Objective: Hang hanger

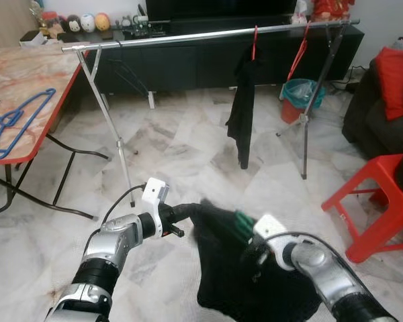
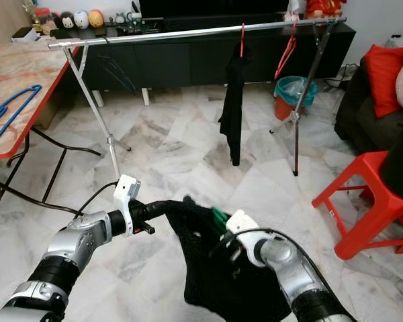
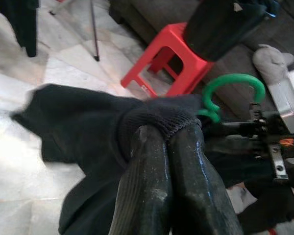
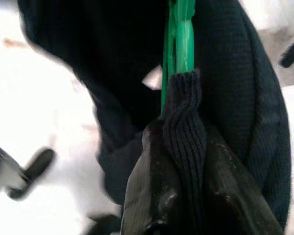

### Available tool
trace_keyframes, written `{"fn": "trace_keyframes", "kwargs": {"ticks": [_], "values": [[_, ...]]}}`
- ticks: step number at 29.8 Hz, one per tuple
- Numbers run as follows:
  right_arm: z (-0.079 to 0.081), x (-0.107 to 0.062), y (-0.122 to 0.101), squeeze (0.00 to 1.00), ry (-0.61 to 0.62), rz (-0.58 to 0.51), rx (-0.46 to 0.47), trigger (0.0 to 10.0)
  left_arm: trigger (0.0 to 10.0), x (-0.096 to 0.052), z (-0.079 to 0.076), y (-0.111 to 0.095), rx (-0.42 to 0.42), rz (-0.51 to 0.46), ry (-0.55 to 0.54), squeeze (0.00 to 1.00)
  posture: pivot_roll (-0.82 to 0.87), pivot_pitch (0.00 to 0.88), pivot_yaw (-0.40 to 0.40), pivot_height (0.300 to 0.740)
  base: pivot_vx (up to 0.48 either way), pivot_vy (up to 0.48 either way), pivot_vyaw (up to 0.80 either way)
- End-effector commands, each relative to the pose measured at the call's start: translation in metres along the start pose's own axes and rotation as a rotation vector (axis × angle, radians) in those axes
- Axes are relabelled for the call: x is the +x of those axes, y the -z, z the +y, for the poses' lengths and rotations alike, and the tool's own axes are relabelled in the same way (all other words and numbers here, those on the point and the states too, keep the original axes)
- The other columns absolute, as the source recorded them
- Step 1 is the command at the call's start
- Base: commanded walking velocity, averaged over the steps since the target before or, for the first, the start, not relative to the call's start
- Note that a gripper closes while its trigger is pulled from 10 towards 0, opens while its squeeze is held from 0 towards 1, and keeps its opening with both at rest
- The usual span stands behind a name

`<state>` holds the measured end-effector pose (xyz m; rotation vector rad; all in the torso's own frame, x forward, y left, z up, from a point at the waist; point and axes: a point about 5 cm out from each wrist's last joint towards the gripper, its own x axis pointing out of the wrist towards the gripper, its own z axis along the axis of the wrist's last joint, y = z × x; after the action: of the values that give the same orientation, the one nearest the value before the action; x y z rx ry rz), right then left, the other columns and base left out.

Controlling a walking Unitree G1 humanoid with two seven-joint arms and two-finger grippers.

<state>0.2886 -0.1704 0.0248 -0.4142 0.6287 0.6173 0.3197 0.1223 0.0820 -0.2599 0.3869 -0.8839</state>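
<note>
Low before the rail (image 1: 208, 35), both pincers, left (image 1: 188, 213) and right (image 1: 250, 241), clench a black garment (image 1: 235, 282) on a green hanger (image 3: 232, 90), seemingly mid-carry; next, its hook must reach the rail.

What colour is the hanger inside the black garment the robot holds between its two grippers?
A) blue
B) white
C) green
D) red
C: the hanger poking out of the black garment is green; its hook shows in the left wrist view, and its stem runs up from the right gripper, whose jaws pinch the knit fabric.
</note>
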Motion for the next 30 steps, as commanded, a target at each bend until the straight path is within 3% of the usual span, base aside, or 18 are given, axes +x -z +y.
{"fn": "trace_keyframes", "kwargs": {"ticks": [1, 2, 5, 8, 12, 17, 18, 20, 21, 24, 30], "values": [[0.008, 0.003, -0.010, 0.00, -0.072, -0.069, 0.037, 10.0, 10.0, -0.001, -0.004, -0.003, 0.008, -0.010, 0.032, 0.00, 0.02, 0.035, 0.041, 0.740, 0.000, 0.000, 0.00], [0.014, 0.002, -0.019, 0.00, -0.138, -0.137, 0.073, 10.0, 10.0, -0.001, -0.006, -0.004, 0.001, -0.014, 0.042, 0.00, 0.02, 0.034, 0.040, 0.740, 0.000, 0.000, 0.00], [0.023, -0.001, -0.028, 0.00, -0.246, -0.208, 0.118, 10.0, 10.0, 0.001, -0.011, -0.008, 0.003, -0.033, 0.060, 0.00, 0.02, 0.035, 0.042, 0.740, 0.000, 0.000, 0.00], [0.029, -0.004, -0.025, 0.00, -0.321, -0.194, 0.108, 10.0, 10.0, 0.003, -0.012, -0.011, 0.014, -0.052, 0.046, 0.00, 0.02, 0.035, 0.042, 0.740, 0.000, 0.000, 0.00], [0.029, -0.005, -0.013, 0.00, -0.313, -0.138, 0.065, 10.0, 10.0, 0.002, -0.015, -0.017, 0.021, -0.080, 0.059, 0.00, 0.01, 0.038, 0.040, 0.740, 0.000, 0.000, 0.00], [0.024, -0.007, -0.017, 0.00, -0.270, -0.192, 0.086, 10.0, 10.0, -0.002, -0.019, -0.017, 0.040, -0.082, 0.089, 0.00, 0.01, 0.038, 0.043, 0.740, 0.000, 0.000, 0.00], [0.021, -0.006, -0.021, 0.00, -0.238, -0.214, 0.097, 10.0, 10.0, -0.003, -0.021, -0.017, 0.044, -0.086, 0.108, 0.58, 0.01, 0.038, 0.042, 0.740, 0.000, 0.000, 0.00], [0.020, -0.006, -0.023, 0.00, -0.221, -0.225, 0.106, 10.0, 10.0, -0.004, -0.022, -0.017, 0.041, -0.088, 0.116, 0.58, 0.01, 0.038, 0.042, 0.740, 0.000, 0.000, 0.00], [0.019, -0.006, -0.024, 0.00, -0.212, -0.230, 0.111, 10.0, 10.0, -0.004, -0.022, -0.017, 0.040, -0.089, 0.115, 1.00, 0.01, 0.037, 0.043, 0.740, 0.000, 0.000, 0.00], [0.014, -0.004, -0.034, 0.00, -0.166, -0.292, 0.130, 10.0, 10.0, -0.005, -0.022, -0.017, 0.042, -0.087, 0.112, 1.00, 0.01, 0.037, 0.044, 0.740, 0.000, 0.000, 0.00], [0.018, -0.006, -0.052, 0.00, -0.218, -0.399, 0.123, 10.0, 10.0, -0.006, -0.023, -0.017, 0.043, -0.081, 0.121, 1.00, 0.01, 0.029, 0.046, 0.740, 0.000, 0.000, 0.00]]}}
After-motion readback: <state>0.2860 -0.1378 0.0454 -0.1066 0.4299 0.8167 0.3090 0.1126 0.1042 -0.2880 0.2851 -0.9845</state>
